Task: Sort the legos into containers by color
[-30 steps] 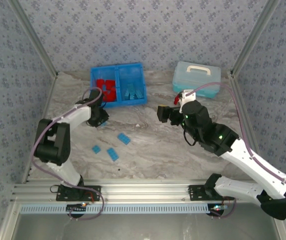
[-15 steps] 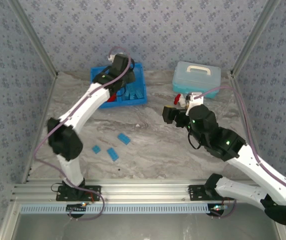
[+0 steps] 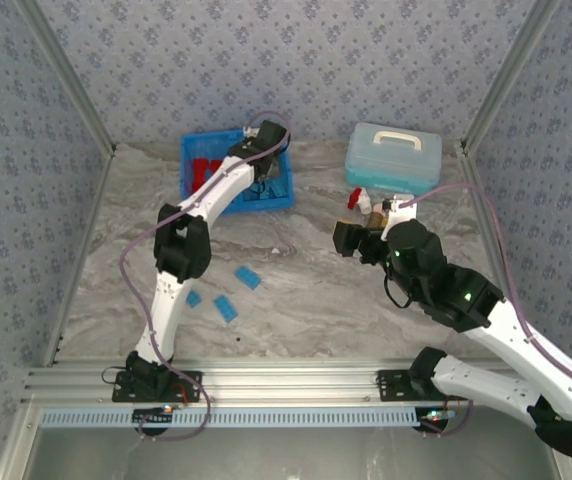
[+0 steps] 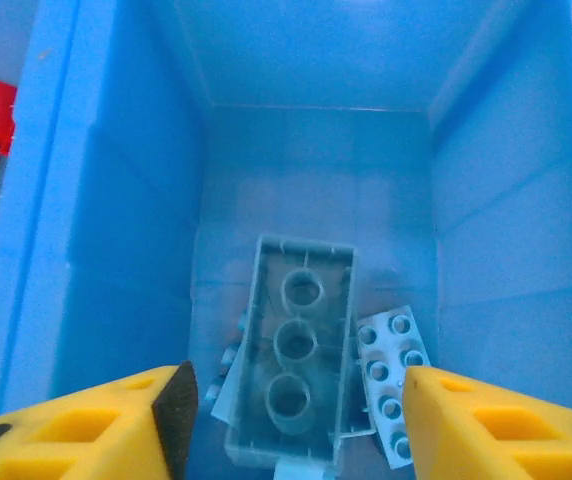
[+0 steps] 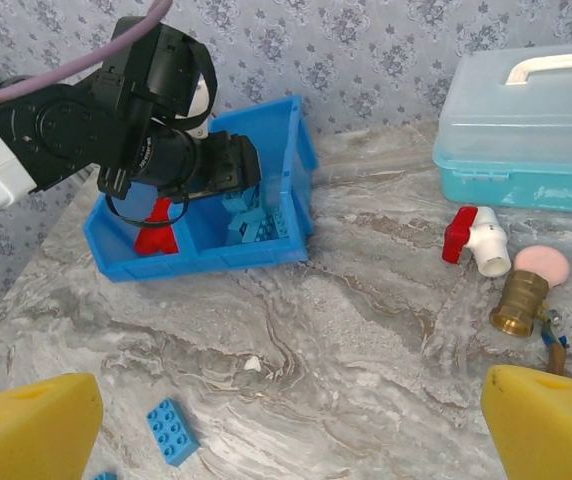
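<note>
My left gripper (image 3: 266,172) hangs open over the right compartment of the bright blue tray (image 3: 266,206). In the left wrist view its yellow fingers (image 4: 116,425) stand wide on either side of an upside-down light blue lego (image 4: 296,350), which is dropping below them toward other blue bricks (image 4: 391,385) and touches neither finger. Red legos (image 3: 204,172) fill the left compartment. Three blue legos (image 3: 247,277) lie loose on the marble. My right gripper (image 3: 341,238) is open above the table's middle with nothing between its fingers (image 5: 36,420).
A pale blue lidded box (image 3: 393,157) with a white handle stands at the back right. In front of it lie a red-and-white valve piece (image 5: 476,240), a brass fitting (image 5: 521,300) and a pink knob (image 5: 541,262). Aluminium rails edge the near side.
The left arm swung from the table's left side up and back over the tray's right compartment. The right arm drew slightly right and toward its base.
</note>
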